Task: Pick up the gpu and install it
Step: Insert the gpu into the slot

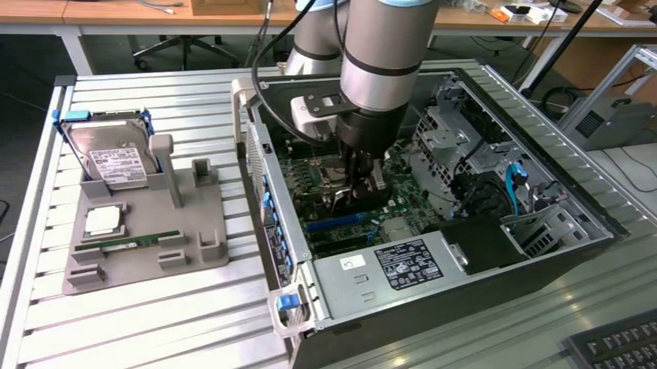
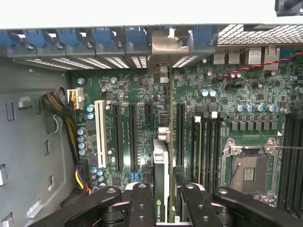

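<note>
The gpu (image 2: pixel 161 175) stands on edge, clamped between the jaws of the gripper (image 2: pixel 161 201), its long axis running along the slots of the board (image 2: pixel 227 94) inside the open computer case (image 1: pixel 575 192), bracket end toward the case's back wall.

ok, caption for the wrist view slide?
Hand holds the gpu edge-on over the motherboard expansion slots.

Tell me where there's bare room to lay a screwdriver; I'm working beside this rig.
Free: the slatted table between the grey parts holder and its near edge, and the strip above the hard drive. Crowded: inside the computer case, where the gripper holds the gpu over the motherboard.
</note>
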`<state>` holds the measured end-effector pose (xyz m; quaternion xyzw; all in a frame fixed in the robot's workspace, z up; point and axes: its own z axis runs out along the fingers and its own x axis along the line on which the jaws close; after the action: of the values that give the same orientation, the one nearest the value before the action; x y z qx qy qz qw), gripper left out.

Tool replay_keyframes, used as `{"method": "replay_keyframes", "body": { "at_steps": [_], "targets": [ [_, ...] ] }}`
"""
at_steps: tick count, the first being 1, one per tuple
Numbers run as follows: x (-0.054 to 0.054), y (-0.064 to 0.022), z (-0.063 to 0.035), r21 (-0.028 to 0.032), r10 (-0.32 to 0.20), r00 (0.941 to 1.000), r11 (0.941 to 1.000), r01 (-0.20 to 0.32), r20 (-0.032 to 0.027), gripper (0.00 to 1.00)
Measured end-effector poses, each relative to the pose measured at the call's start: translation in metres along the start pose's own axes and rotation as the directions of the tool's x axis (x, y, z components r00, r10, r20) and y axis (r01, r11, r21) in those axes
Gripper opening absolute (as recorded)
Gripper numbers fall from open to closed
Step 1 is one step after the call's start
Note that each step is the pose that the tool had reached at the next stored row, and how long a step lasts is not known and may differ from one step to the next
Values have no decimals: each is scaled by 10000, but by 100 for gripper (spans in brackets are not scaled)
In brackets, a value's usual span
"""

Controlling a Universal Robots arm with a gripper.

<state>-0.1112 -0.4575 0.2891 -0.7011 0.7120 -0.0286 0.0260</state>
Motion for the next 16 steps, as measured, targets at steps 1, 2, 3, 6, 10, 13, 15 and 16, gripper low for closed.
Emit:
{"method": "replay_keyframes", "body": {
  "at_steps": [1, 2, 3, 6, 10, 13, 15, 16],
  "targets": [
    [0, 6, 4, 0, 0, 10000, 10000, 0, 0, 27],
    [0, 11, 11, 1, 0, 10000, 10000, 0, 2, 27],
    [0, 12, 16, 1, -1, 10000, 10000, 1, 1, 27],
    [-3, 14, 30, -1, 0, 10000, 10000, 0, -1, 27],
    [-11, 16, 53, 0, 0, 10000, 10000, 0, 0, 27],
    [-15, 20, 68, 1, 1, 10000, 10000, -1, 1, 27],
    [-16, 24, 76, 0, 1, 10000, 10000, -1, 0, 27],
    [-16, 26, 80, 0, 0, 10000, 10000, 0, 0, 27]
  ]
}}
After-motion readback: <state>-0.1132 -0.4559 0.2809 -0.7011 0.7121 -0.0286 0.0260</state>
